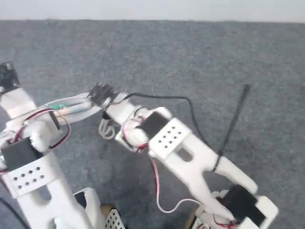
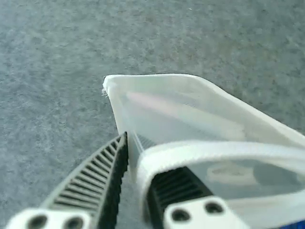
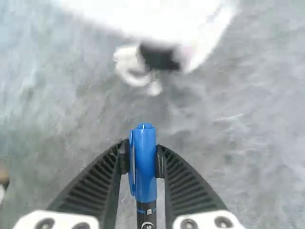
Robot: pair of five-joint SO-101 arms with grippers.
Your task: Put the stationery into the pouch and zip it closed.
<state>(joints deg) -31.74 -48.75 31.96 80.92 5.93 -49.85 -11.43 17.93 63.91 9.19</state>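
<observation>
The left gripper [image 2: 135,152] has its fingers clamped on the rim of the white pouch [image 2: 190,114], above the grey surface [image 2: 47,71] — the right gripper [image 3: 143,145] has its fingers closed on a blue pen [image 3: 142,171], near the pouch.

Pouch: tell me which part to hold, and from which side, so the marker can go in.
Grip the white band along the mouth of the pouch, coming in over that edge, as the left gripper does. The walls are thin and limp; the band looks like the firmest part, and holding it should keep the mouth up for the blue marker in the right gripper.
</observation>
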